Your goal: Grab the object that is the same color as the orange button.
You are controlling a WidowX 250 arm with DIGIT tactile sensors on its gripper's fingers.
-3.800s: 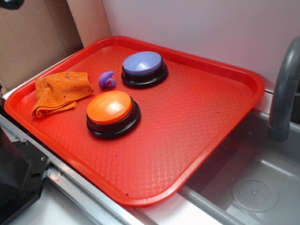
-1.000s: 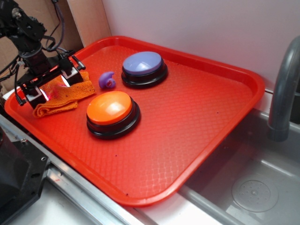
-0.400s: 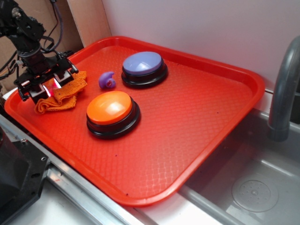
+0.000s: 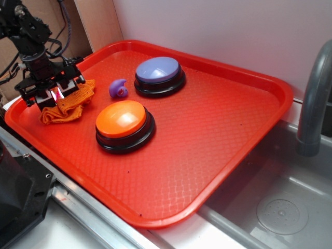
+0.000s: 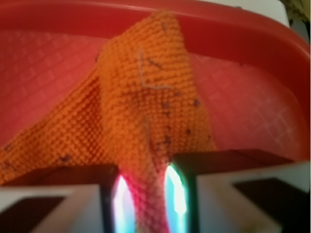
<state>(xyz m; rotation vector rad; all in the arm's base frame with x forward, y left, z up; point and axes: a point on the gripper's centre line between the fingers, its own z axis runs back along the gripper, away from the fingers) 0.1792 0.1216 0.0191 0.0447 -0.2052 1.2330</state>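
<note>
The object, a small orange textured cloth (image 4: 66, 108) with dark specks, lies bunched at the left end of the red tray (image 4: 218, 135). My gripper (image 4: 55, 93) is shut on a raised fold of it. In the wrist view the cloth (image 5: 146, 107) rises as a ridge pinched between my two fingers (image 5: 214, 170), with the gripper (image 5: 146, 194) closed around its base. The orange button (image 4: 124, 124), a glossy dome on a black base, stands just to the right of the cloth, apart from it.
A purple-domed button (image 4: 158, 75) stands behind the orange one, with a small purple curved piece (image 4: 119, 88) beside it. A steel sink (image 4: 280, 202) and grey tap (image 4: 314, 98) lie to the right. Cardboard (image 4: 46, 31) backs the left side.
The arm came in over the cloth, which was lying flat and alone. The fingers closed on it, and the cloth has bunched up and shifted slightly left and up.
</note>
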